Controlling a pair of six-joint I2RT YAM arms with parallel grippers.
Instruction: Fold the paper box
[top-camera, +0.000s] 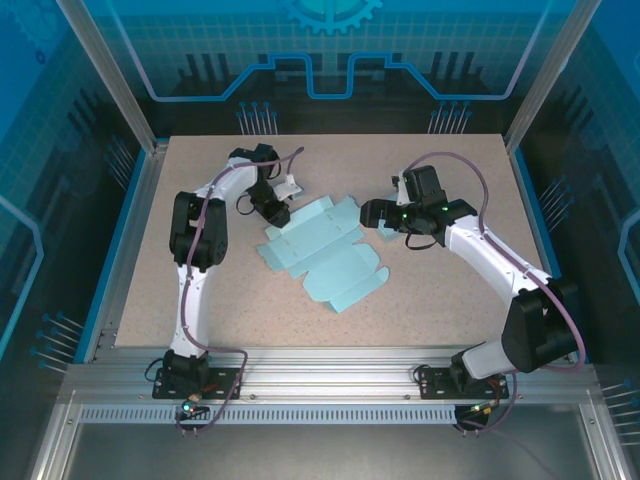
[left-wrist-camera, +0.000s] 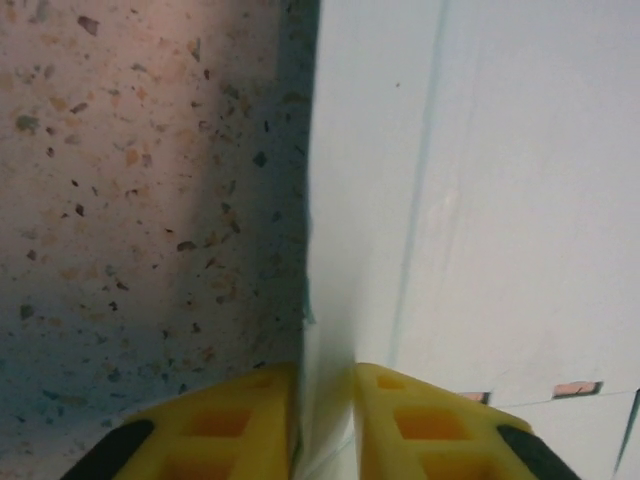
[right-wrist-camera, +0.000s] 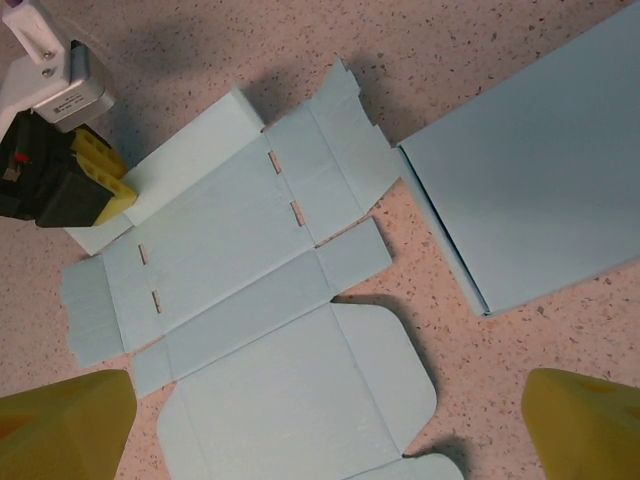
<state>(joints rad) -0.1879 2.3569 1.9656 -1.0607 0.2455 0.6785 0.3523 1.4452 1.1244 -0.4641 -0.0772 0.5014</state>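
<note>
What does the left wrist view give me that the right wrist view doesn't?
Left wrist: a close look at the left gripper, its fingers pinching the raised edge of one paper box panel, with a crease running beside it. Right wrist: most of the flat blank with its slots and flaps, a larger blue panel beside it, and the right gripper with fingers wide apart above it. Both: the pinched panel and the speckled table.

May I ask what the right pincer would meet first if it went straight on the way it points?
The open right pincer would probably meet the unfolded paper box flat ahead, though depth is unclear.
</note>
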